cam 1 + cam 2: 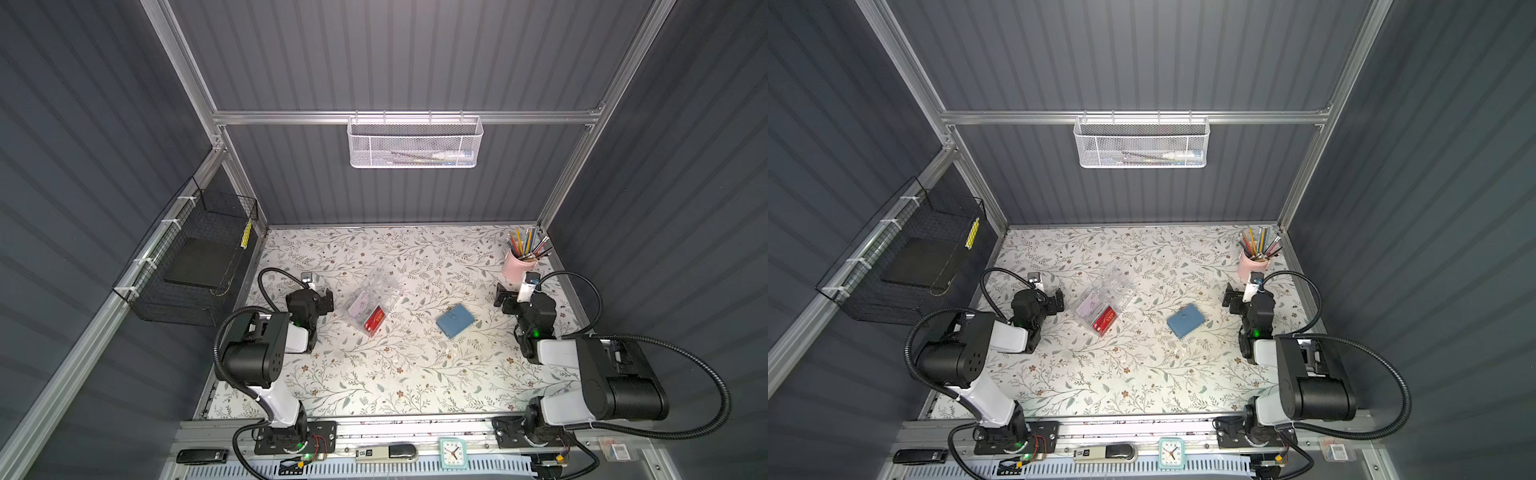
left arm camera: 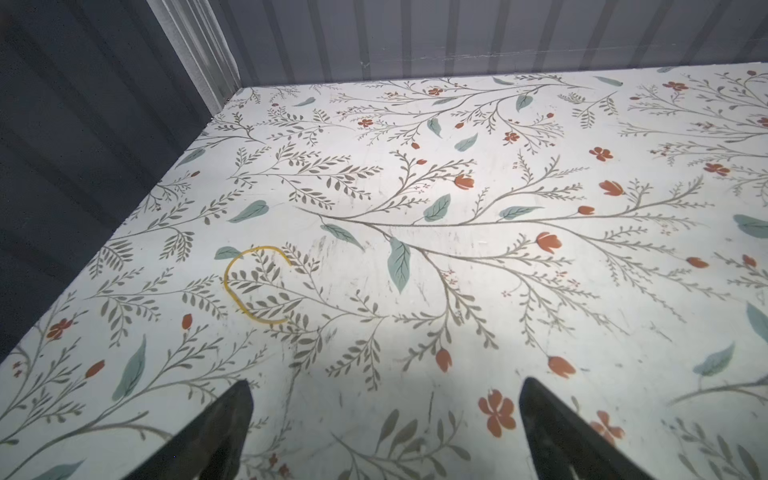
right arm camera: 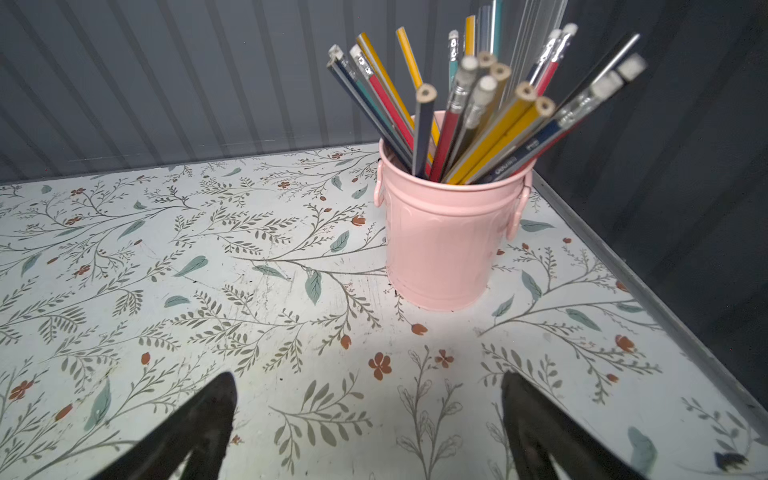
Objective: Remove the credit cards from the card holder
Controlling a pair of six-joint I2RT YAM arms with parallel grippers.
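Note:
The card holder point(image 1: 455, 320) point(image 1: 1185, 320) is a slate-blue wallet lying folded shut, right of the mat's middle, with its round snap facing up. The credit cards are in the clear acrylic box. My left gripper point(image 1: 327, 300) point(image 1: 1059, 302) hovers low at the mat's left, well away from the holder. In the left wrist view it point(image 2: 384, 386) is open over bare floral mat. My right gripper point(image 1: 500, 297) point(image 1: 1229, 299) is at the right, a short way from the holder. It point(image 3: 368, 378) is open and empty, facing the pink cup.
A clear acrylic box point(image 1: 376, 303) lies left of centre, holding a red card point(image 1: 374, 322) and a pink-white card point(image 1: 359, 307). A pink cup of pencils point(image 1: 515, 264) point(image 3: 444, 241) stands at the back right. A yellow rubber band point(image 2: 225, 278) lies near the left wall.

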